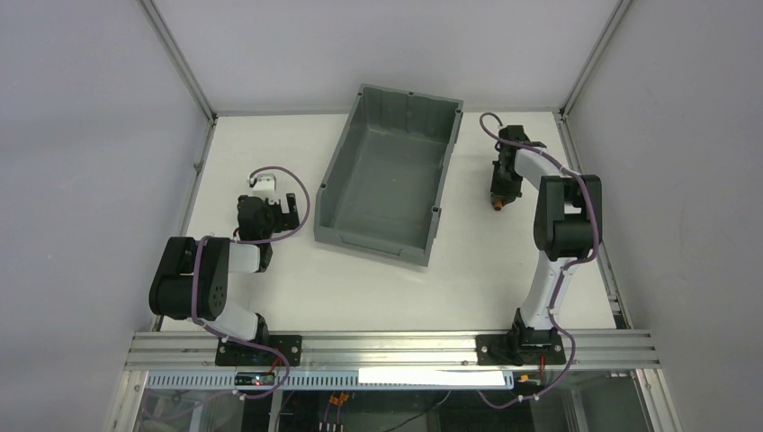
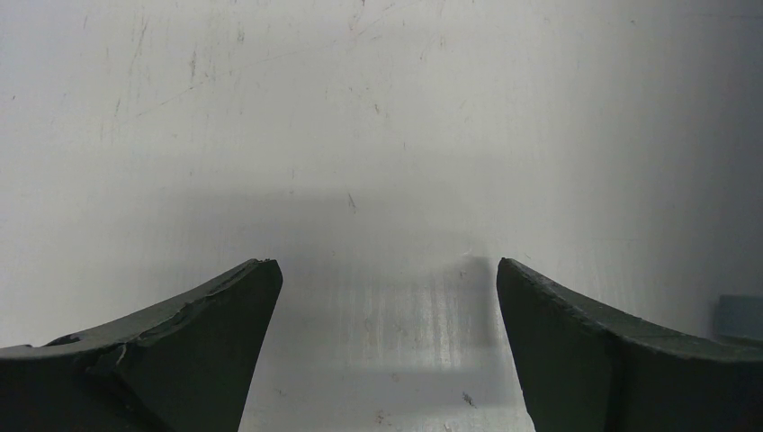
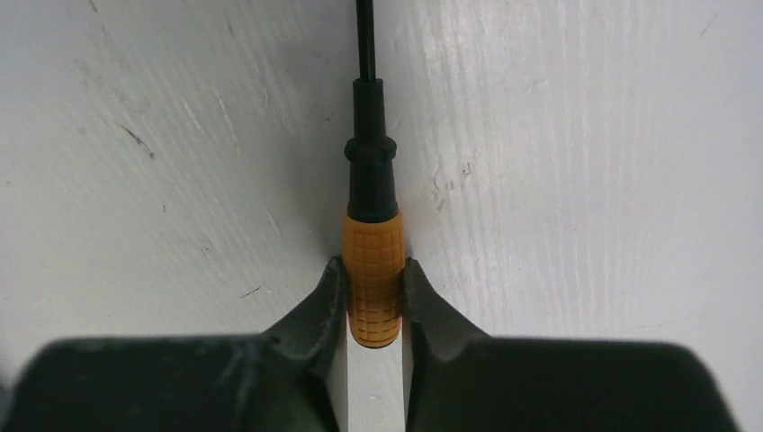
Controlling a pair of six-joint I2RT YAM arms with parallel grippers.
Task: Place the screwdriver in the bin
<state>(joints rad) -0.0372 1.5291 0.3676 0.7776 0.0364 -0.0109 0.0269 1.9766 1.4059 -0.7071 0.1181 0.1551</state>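
Observation:
The screwdriver [image 3: 372,270] has an orange handle and a thin black shaft and lies on the white table. My right gripper [image 3: 373,274] is shut on the orange handle, its jaws pressing both sides. In the top view the right gripper [image 1: 498,200] is low over the table just right of the bin, and only a bit of orange shows under it. The dark grey bin [image 1: 389,171] stands at the table's middle back and holds nothing I can see. My left gripper [image 2: 387,270] is open and empty over bare table; in the top view it [image 1: 270,209] is left of the bin.
A small white piece just behind the left gripper is part of the arm. Grey enclosure walls stand close behind and beside the table. A grey corner of the bin [image 2: 740,317] shows at the right edge of the left wrist view.

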